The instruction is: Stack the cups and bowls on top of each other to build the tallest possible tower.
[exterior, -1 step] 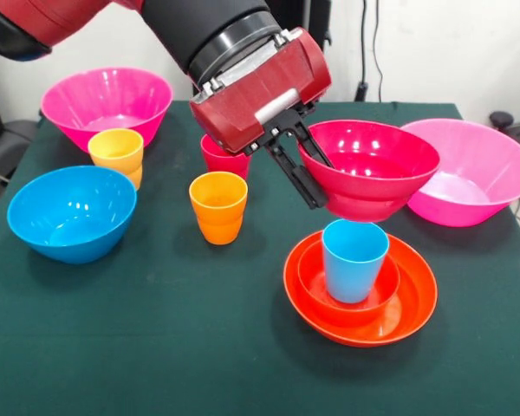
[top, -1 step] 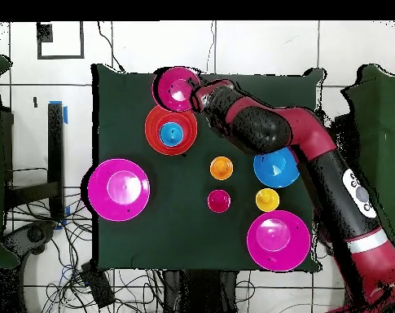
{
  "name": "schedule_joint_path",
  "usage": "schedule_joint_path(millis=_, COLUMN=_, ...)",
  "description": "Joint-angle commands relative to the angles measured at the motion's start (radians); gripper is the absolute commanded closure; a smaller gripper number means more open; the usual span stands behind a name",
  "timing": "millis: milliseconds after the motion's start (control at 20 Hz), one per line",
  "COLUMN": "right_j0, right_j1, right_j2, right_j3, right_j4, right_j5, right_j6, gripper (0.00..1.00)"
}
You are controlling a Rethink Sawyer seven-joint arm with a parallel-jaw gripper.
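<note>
My gripper (exterior, -1 step: 305, 172) is shut on the left rim of the small crimson bowl (exterior, -1 step: 374, 169), one finger inside the rim and one outside. The bowl hangs upright and slightly tilted, just above the blue cup (exterior, -1 step: 354, 260). That cup stands upright in a small orange bowl (exterior, -1 step: 316, 286), which is nested in the wide shallow orange bowl (exterior, -1 step: 414, 303). Seen from overhead, the crimson bowl (top, -1 step: 177, 88) lies beside the blue cup (top, -1 step: 170, 133), with the gripper (top, -1 step: 198, 92) at its rim. Whether the bowl's base touches the cup, I cannot tell.
The orange cup (exterior, -1 step: 218, 206), red cup (exterior, -1 step: 222, 159) and yellow cup (exterior, -1 step: 117, 152) stand upright mid-table. A blue bowl (exterior, -1 step: 72, 212) sits at the left. One pink bowl (exterior, -1 step: 107, 102) is at the back left, another pink bowl (exterior, -1 step: 484, 173) at the right behind the crimson one.
</note>
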Motion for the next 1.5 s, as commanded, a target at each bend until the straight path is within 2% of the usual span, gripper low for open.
schedule_joint_path(millis=50, right_j0=0.042, right_j1=0.053, right_j2=-0.101, right_j3=-0.074, right_j4=-0.084, right_j5=0.130, right_j6=-0.397, gripper=1.00)
schedule_joint_path(millis=850, right_j0=0.033, right_j1=0.100, right_j2=-0.102, right_j3=-0.090, right_j4=-0.116, right_j5=0.129, right_j6=-0.439, gripper=1.00)
schedule_joint_path(millis=1500, right_j0=0.032, right_j1=0.108, right_j2=-0.124, right_j3=-0.099, right_j4=-0.122, right_j5=0.135, right_j6=-0.488, gripper=1.00)
